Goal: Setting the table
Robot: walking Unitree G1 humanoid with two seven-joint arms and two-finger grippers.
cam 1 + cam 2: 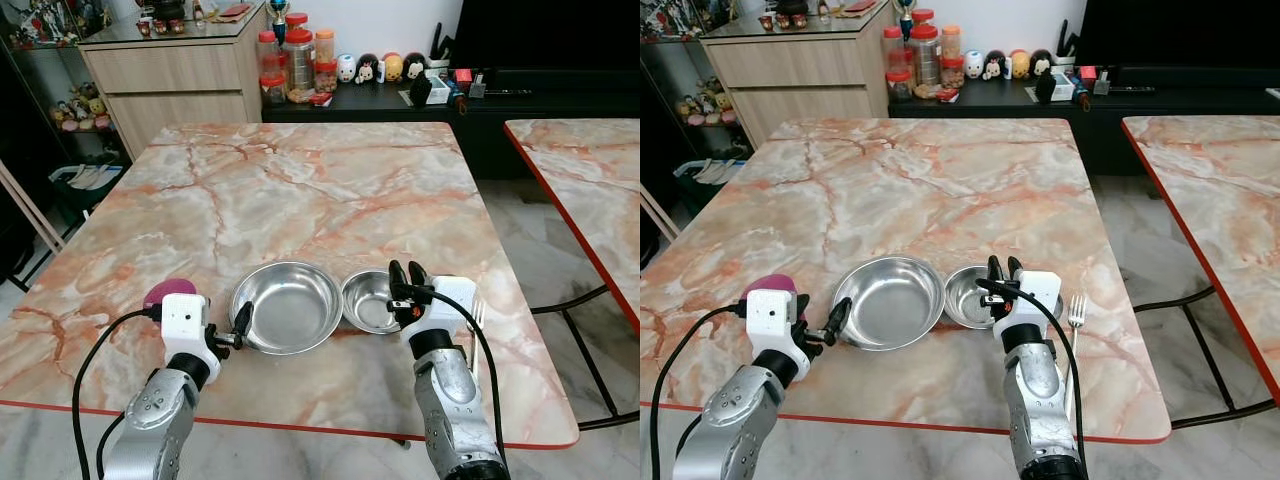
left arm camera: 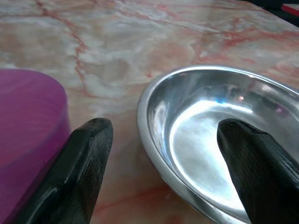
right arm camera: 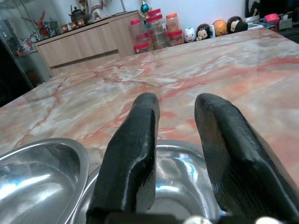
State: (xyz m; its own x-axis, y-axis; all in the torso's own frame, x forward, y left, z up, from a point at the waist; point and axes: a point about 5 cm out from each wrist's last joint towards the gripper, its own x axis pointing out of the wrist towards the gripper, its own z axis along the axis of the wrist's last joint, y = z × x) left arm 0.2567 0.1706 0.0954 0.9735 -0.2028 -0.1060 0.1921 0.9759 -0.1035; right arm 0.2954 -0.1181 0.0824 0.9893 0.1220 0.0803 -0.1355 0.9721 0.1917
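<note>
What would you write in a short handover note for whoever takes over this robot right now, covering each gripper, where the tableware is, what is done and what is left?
Left gripper: fingers open, straddling the near-left rim of the large shallow steel bowl, not closed on it.
Right gripper: fingers slightly apart, holding nothing, poised over the near rim of the small round steel bowl.
Both bowls sit side by side near the front edge of the pink-veined marble table. A purple cup stands left of the large bowl; a silver fork lies right of the small bowl.
Done: these pieces are on the table.
Left: probably the final arranging; I cannot tell the intended layout.
</note>
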